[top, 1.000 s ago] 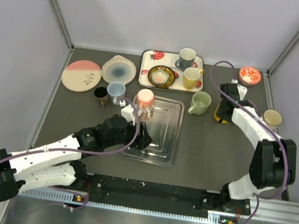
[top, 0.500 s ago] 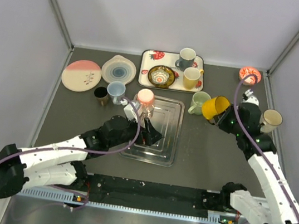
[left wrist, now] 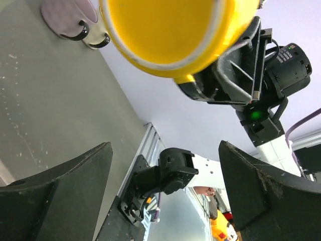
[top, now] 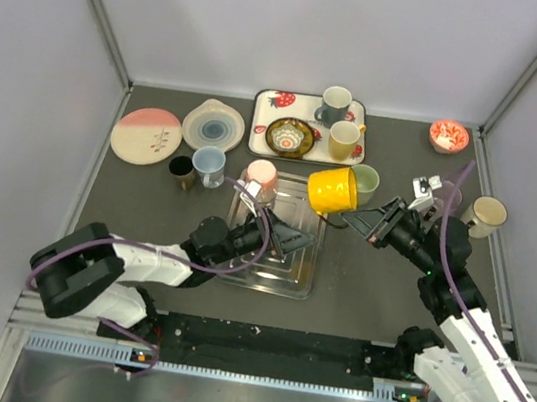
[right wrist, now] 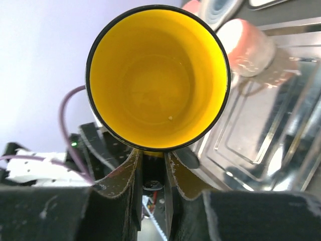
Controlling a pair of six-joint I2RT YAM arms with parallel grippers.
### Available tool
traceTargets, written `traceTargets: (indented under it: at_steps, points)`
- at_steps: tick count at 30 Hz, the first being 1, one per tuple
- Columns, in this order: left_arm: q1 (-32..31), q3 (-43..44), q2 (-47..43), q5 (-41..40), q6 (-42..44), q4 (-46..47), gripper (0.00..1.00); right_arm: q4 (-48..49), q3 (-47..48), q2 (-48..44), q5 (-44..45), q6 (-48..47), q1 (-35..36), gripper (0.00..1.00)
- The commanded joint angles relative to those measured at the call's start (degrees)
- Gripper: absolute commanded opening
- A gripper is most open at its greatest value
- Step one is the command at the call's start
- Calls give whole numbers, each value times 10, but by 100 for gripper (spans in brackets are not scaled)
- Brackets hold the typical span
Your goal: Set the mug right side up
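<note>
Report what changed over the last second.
The right hand, shut on the yellow mug, lifted it from the right side over the far edge of the metal tray, tipping it sideways. The left hand drew back from the pink mug and turned toward the yellow one, open. The pink mug and plates stayed put.

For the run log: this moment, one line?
left jaws open, empty | right jaws shut on glossy yellow mug | mug aloft, sideways

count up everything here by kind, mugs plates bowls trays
mugs: 9 - yellow mug, green mug, grey mug, tan mug, blue mug, black mug, pink mug, cream mug, lilac mug
plates: 2 - pink plate, blue plate
bowls: 2 - red bowl, patterned bowl
trays: 2 - strawberry tray, metal tray
total: 15
</note>
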Motion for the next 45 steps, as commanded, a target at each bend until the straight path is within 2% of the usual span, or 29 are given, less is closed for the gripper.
traceTargets:
  at_steps: [1,15,19,24,36,40,43,44,45]
  points:
    - [-1,9,42,16,-45,204,91,161,-1,-22,-42,63,17,0]
    - [-2,65,35,5,-10,194,84,191,-31,-34,-34,77,52,0]
    - [1,65,43,-19,-8,226,76,196,-31,-36,-33,73,68,0]
    - [6,79,53,-14,-17,240,60,180,-33,-42,-30,56,88,0]
    - [9,97,43,-8,-40,262,48,147,-64,-70,-44,33,95,0]
    - [9,105,47,6,-52,281,36,140,-71,-73,-58,28,96,0]
    - [9,110,58,18,-65,301,19,133,-74,-76,-64,21,95,0]
    - [9,113,59,21,-67,309,4,132,-74,-76,-65,21,96,0]
    - [10,113,60,22,-74,312,0,132,-75,-77,-66,20,96,0]
